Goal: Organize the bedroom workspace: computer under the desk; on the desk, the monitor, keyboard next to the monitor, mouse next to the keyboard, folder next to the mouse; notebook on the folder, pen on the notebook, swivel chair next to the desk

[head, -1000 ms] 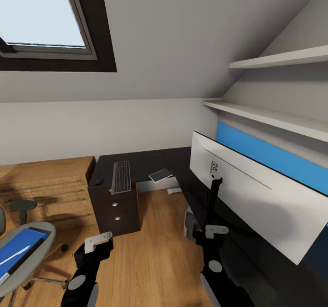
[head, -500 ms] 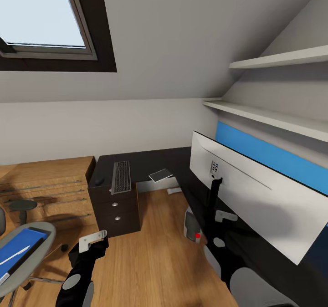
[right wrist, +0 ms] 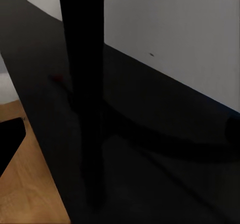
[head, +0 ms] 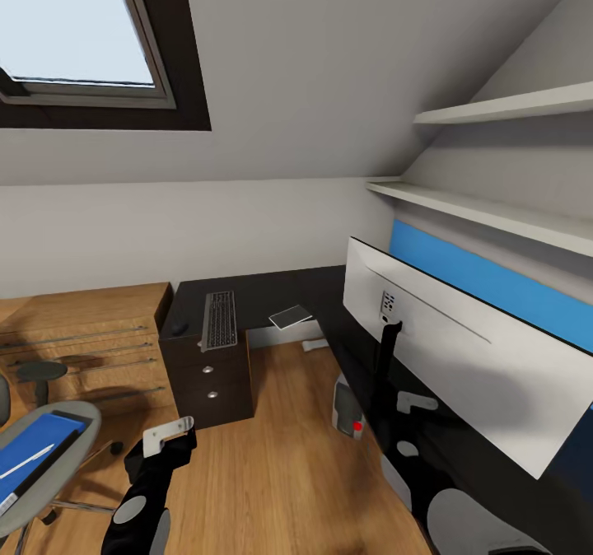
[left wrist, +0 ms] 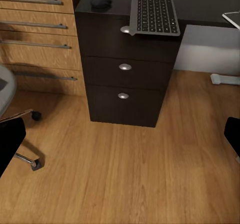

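The left gripper (head: 169, 436) is hanging over the floor, its fingers spread wide, holding nothing; the right gripper's (head: 418, 404) gap I cannot tell. One keyboard (head: 219, 319), one mouse (head: 179, 328), one monitor (head: 461, 357) are sitting on the worktop (head: 272, 291); one folder (head: 33, 448) is lying on the swivel chair (head: 70, 456)

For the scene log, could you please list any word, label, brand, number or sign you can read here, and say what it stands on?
No text can be read in these pictures.
Small white patch with dark marks on the back of the monitor: too small to read.
Keys of the keyboard: legends too blurred to read.
White label at the edge of the folder: too small to tell.
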{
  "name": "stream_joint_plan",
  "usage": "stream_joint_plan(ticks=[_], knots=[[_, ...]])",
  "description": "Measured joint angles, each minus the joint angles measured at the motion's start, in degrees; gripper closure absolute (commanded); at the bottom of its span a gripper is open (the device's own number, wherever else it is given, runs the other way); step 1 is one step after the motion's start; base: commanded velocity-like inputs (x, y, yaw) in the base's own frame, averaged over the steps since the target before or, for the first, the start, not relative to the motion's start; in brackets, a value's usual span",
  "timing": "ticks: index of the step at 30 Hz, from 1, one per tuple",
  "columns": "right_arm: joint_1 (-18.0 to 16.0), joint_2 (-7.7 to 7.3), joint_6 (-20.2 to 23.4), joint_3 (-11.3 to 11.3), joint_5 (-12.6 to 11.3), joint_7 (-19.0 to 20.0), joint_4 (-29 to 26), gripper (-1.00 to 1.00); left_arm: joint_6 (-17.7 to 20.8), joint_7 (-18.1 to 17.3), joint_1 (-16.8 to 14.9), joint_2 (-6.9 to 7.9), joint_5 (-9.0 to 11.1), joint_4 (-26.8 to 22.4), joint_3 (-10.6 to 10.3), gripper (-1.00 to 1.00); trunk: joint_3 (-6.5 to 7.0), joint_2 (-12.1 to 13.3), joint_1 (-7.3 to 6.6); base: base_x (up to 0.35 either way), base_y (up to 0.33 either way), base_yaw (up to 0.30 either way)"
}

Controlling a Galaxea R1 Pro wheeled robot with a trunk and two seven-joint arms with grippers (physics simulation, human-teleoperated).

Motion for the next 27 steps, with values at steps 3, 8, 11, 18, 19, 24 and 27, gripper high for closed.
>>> stream_joint_plan(ticks=[3,8,11,18,19,24,27], knots=[[0.0,-0.03,0.0,0.0,0.0,0.3,0.2,-1.0,0.0,0.0,0.0,-0.01,0.0,0.0,0.0,-1.0,0.0,0.0,0.0,0.0,0.0,0.0],[0.0,-0.06,0.0,0.0,0.0,0.5,0.6,-1.0,0.0,0.0,0.0,-0.01,0.0,0.0,0.0,-1.0,0.0,0.0,0.0,0.0,0.0,0.0],[0.0,-0.08,0.0,0.0,-0.1,0.5,0.6,-1.0,0.0,0.0,0.0,-0.01,0.0,0.0,0.0,-1.0,0.0,0.0,0.0,0.0,0.0,0.0],[0.0,-0.14,-1.2,0.3,0.0,0.6,0.6,-1.0,0.0,0.0,0.0,-0.02,0.0,0.0,0.0,-1.0,0.0,0.0,0.0,0.0,0.0,0.0],[0.0,-0.13,-1.7,0.4,0.1,0.6,0.7,-1.0,0.0,0.0,0.0,-0.02,0.0,0.0,0.0,-1.0,0.0,0.0,0.0,0.0,0.0,0.0],[0.0,-0.74,-3.9,1.1,0.5,0.8,1.4,-1.0,-0.1,0.0,0.0,-0.08,-0.2,0.1,0.1,-1.0,0.0,0.0,0.0,0.0,0.0,0.0],[-0.1,-0.44,-4.6,1.5,0.7,0.8,1.4,-1.0,-0.2,0.1,0.0,-0.24,-0.1,0.0,0.2,-1.0,0.0,0.0,0.0,0.0,0.0,0.0]])
